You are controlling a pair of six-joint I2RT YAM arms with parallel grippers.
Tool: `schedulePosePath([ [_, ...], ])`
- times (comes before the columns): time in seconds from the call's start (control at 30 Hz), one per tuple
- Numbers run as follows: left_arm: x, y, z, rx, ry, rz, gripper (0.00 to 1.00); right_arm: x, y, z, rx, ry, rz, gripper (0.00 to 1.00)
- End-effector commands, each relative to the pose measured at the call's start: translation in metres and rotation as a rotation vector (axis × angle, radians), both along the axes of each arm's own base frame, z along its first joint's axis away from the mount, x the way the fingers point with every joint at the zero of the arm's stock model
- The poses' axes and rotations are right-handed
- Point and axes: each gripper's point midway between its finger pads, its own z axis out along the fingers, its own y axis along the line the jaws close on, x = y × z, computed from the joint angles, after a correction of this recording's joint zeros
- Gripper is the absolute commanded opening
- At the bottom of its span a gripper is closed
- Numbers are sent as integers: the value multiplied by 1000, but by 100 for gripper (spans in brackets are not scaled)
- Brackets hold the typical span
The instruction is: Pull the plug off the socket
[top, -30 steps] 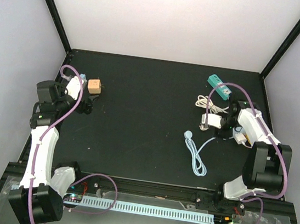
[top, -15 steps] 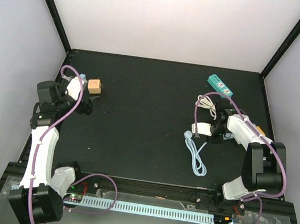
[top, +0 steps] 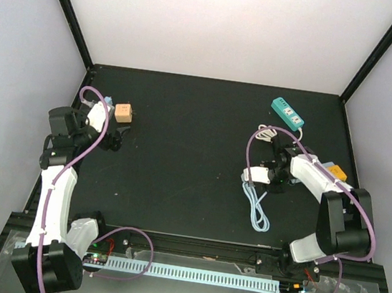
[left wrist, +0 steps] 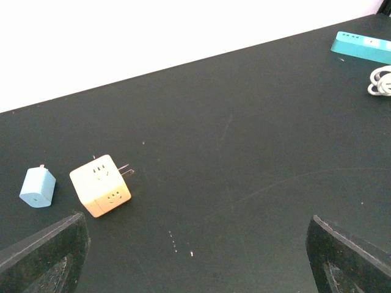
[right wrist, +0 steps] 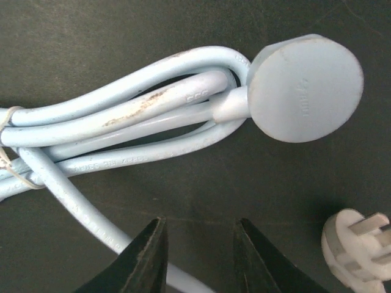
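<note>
Right tool (right wrist: 200,223) hangs low over the right half of the table (top: 177,180). Its dark fingers (right wrist: 143,259) stand a narrow way apart with table showing in the gap, and they pinch nothing that I can see. One strand of a pale blue cable (right wrist: 122,122) runs under one finger and shows again deep in the gap; whether the fingers touch it I cannot tell. That cable lies bundled in loops, bound by a thin white tie (right wrist: 6,143), and ends in a round flat disc (right wrist: 305,88) just ahead of the fingertips. Just beside the other finger, outside the gap, lies the white plug (right wrist: 357,244), its metal prongs bare and free of any socket. The teal power strip (top: 288,113) lies well apart from it, near the far right corner of the table, with a coil of white cord (top: 265,133) between strip and tool. Left tool (left wrist: 195,223) hovers at the table's left side, fingers spread wide and holding nothing. Ahead of it lie a cream cube adapter (left wrist: 101,185), prongs sticking out sideways, and just beside that a small blue charger (left wrist: 38,186); the two are apart, not touching.
</note>
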Motion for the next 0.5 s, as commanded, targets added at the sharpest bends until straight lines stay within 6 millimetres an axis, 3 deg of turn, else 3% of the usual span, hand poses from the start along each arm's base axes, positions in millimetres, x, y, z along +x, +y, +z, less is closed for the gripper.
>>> schedulePosePath([
  [0.0,-3,-3,8,1,-34,-23,99,-17,-9,11,-35,17,12,35],
  [0.2,-3,-3,5,2,-31,-26,99,-30,-19,20,-70,-10,53,55],
  [0.3,-3,-4,3,0,-28,-28,99,-34,-19,19,-66,-5,74,58],
  [0.47,-3,-4,4,-2,-30,-30,99,-22,-24,2,-104,-49,76,56],
])
